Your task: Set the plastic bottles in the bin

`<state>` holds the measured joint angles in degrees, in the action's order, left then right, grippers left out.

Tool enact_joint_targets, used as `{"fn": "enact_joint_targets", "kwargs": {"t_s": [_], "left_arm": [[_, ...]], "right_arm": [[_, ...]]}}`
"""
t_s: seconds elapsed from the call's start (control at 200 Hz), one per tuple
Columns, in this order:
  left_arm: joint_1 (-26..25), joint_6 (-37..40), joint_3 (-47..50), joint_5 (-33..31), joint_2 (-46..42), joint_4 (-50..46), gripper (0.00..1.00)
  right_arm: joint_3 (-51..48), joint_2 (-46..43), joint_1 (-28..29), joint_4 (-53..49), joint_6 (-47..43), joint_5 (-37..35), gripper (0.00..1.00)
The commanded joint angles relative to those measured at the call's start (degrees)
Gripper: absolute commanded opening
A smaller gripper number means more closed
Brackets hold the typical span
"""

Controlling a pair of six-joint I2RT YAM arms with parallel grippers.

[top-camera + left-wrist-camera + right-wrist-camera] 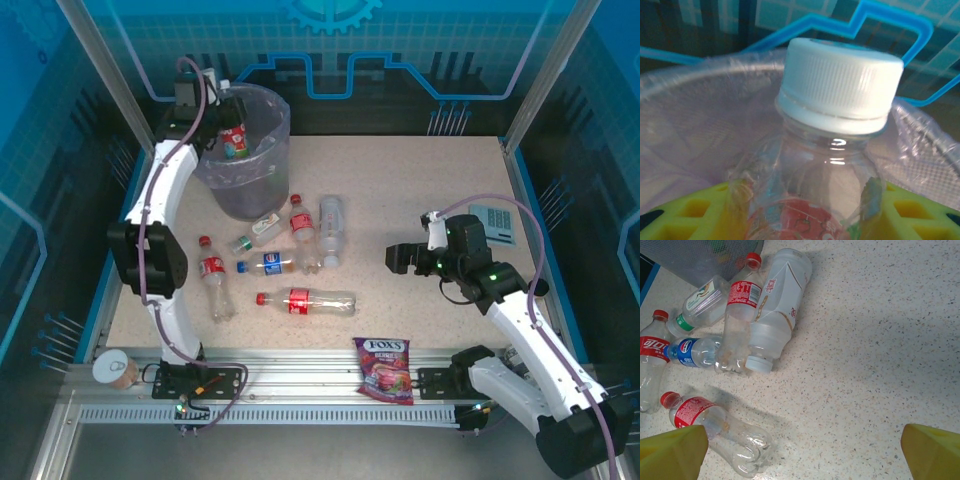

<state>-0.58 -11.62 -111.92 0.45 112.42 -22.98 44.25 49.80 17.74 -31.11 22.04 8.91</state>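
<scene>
My left gripper [222, 118] hangs over the bin [280, 112], a grey basket lined with a lilac bag. It is shut on a clear plastic bottle [835, 150] with a white cap and a red label. The bottle body sits between the yellow fingers [687, 215], above the bag's rim [700, 80]. Several more plastic bottles lie on the table in front of the bin: three red-capped ones [310, 301] [214, 282], a green-banded one, a blue-labelled one [270, 263] and a large whitish one [331, 228]. My right gripper [395, 258] [802, 455] hovers open over bare table, right of the red-labelled bottle [715, 432].
A purple-red Fox's candy bag [382, 368] lies at the near edge. A paper cup [115, 368] stands at the near left corner. A small pale card [495, 222] lies at the right side. Glass walls and frame posts enclose the table.
</scene>
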Motion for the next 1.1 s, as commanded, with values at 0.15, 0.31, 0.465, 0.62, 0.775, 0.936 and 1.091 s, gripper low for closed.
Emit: {"fn": "enact_joint_targets", "kwargs": {"t_s": [0.15,0.31,0.465,0.62,0.775,0.936,1.091], "left_arm": [[-2.47,2.1,1.97,1.67,4.47,-3.27,0.0],[-3.06,1.43,2.64,1.62,6.27,-3.96,0.0],[-3.2,-0.02,3.37,0.57,6.46,-3.8,0.28],[-3.24,-0.56,3.3,0.5,5.97,-3.74,0.62],[-3.29,0.07,2.19,0.0,5.46,-4.62,0.85],[-3.29,0.19,1.82,0.14,4.05,-4.53,0.93],[-3.3,0.62,0.99,0.36,1.99,-4.53,0.97]], "right_arm": [[0.47,-1.46,0.83,-1.4,-0.88,-1.26,1.0],[0.57,-2.31,0.85,-2.62,-1.6,-2.59,1.0],[0.68,-3.15,0.85,-3.64,-2.09,-3.37,1.0],[0.51,-2.91,0.81,-3.59,-1.91,-3.06,1.0],[0.53,-2.8,0.8,-3.51,-1.82,-2.93,1.0],[0.75,-2.66,0.82,-3.6,-1.83,-2.93,1.0],[0.84,-2.44,0.8,-3.45,-1.74,-2.67,1.0]]}}
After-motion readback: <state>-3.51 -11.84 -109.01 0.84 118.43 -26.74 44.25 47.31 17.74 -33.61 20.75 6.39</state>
